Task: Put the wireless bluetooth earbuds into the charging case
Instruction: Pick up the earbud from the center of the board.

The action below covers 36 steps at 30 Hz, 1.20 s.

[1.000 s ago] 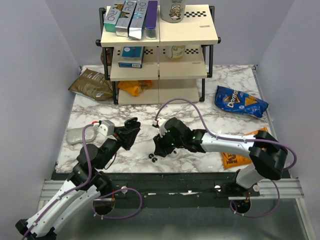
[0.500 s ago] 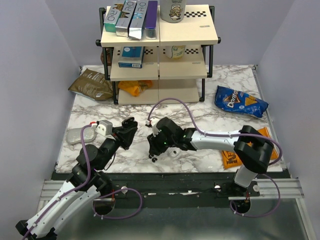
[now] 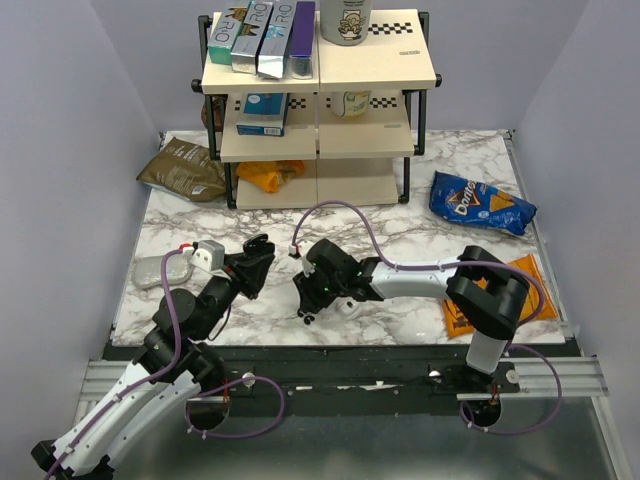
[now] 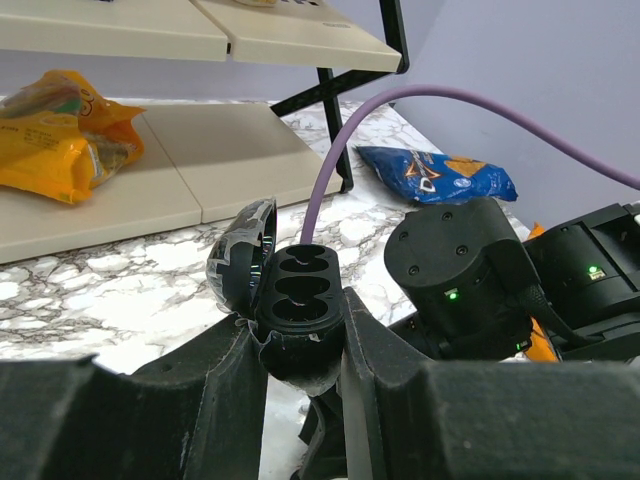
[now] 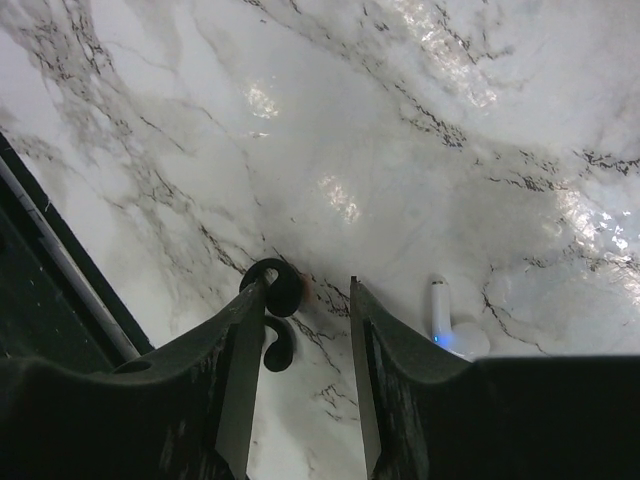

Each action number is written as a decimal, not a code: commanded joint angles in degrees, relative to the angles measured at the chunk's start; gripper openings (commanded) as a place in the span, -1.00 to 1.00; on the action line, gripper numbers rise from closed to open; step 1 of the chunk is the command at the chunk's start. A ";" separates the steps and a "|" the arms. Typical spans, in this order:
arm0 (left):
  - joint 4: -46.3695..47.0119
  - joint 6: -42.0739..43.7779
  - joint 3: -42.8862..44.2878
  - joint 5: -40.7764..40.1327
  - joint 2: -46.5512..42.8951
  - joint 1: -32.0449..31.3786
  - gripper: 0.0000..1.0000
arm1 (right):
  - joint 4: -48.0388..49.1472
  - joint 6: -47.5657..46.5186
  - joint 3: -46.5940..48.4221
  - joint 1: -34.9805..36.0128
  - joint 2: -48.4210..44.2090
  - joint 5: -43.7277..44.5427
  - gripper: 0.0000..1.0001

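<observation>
Two tiny black earbuds lie on the marble table, one [image 5: 283, 288] against the inner face of my right gripper's left finger, the other [image 5: 279, 345] just behind it. In the top view they show as black specks [image 3: 306, 317] near the table's front edge. My right gripper [image 5: 307, 285] is open and empty, low over the table, with the nearer bud inside its gap [image 3: 308, 298]. My left gripper [image 4: 298, 322] is shut on the black charging case [image 4: 298, 285] and holds it above the table, lid [image 4: 240, 262] open, its sockets empty. In the top view, my left gripper [image 3: 258, 258] is left of the right one.
A white earbud [image 5: 447, 325] lies right of my right gripper. A shelf rack [image 3: 320, 100] stands at the back. A blue chip bag [image 3: 480, 203], an orange bag [image 3: 468, 318], a brown bag [image 3: 183, 168] and a grey object [image 3: 158, 270] lie around.
My right gripper has moved left and toward the table's front edge, coming down over the black earbuds. My left gripper, with the case, shifted slightly, then held still.
</observation>
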 commanded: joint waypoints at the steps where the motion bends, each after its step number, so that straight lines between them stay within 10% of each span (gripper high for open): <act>1: 0.00 -0.65 0.57 -1.02 -0.38 -0.25 -1.00 | -0.05 0.91 1.79 0.94 1.70 1.94 -0.06; 36: 1.05 -1.09 0.65 -0.32 0.93 -0.25 -1.00 | -1.54 8.55 -1.46 -0.45 -8.83 12.57 -0.99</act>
